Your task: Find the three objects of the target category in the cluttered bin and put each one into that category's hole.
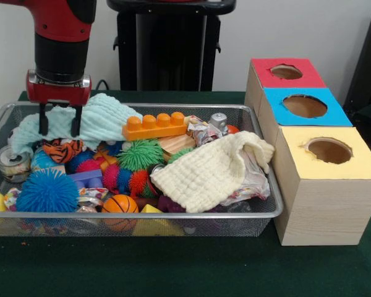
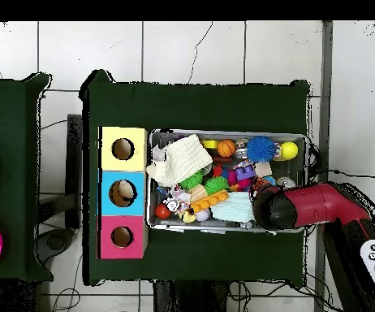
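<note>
The silver wire-mesh bin [image 1: 173, 216] is full of clutter; it also shows in the overhead view [image 2: 223, 133]. The orange tiger-striped soft toy [image 1: 63, 150] lies at the bin's back left, half under a pale teal cloth [image 1: 96, 117]. My gripper [image 1: 60, 131] hangs open and empty in front of that cloth, its tips just above the tiger toy. In the overhead view the red arm [image 2: 304, 205] covers the gripper. The round hole [image 1: 286, 72] of the red-topped box [image 2: 122, 236] is farthest back on the right. A pale tan wooden block shows.
Blue-topped [image 1: 304, 106] and yellow-topped [image 1: 329, 150] boxes stand in front of the red one. In the bin lie an orange brick [image 1: 156, 127], a cream knitted cloth [image 1: 210, 170], blue [image 1: 47, 190] and green [image 1: 140, 153] spiky balls and a small basketball [image 1: 119, 204].
</note>
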Tool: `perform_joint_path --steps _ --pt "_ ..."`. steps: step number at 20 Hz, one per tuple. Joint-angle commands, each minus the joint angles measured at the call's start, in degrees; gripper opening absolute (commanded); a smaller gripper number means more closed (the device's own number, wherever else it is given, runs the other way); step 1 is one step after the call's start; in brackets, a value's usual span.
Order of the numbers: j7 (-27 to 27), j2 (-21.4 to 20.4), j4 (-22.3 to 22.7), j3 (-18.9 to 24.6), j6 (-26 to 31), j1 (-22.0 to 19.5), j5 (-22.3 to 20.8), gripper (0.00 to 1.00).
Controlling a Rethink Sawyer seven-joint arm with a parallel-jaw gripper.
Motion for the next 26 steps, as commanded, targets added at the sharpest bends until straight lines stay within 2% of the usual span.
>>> perform_joint_path --steps 1,5,9,18,22,26 --pt "-6.8 2.5 1.2 2.7 -9.9 -3.2 -3.3 1.00" --pt "-6.1 2.9 1.6 2.2 -12.3 -3.6 -3.7 1.00" --pt "-5.6 4.0 1.6 3.3 -14.4 -4.2 -1.7 1.00" --pt "-3.8 4.2 1.0 2.6 -13.2 -1.5 0.7 1.00" --pt "-4.3 5.3 2.7 4.8 -14.2 -3.6 2.4 1.00" --pt "-3.6 6.9 2.5 3.3 -14.9 -3.4 1.4 1.00"
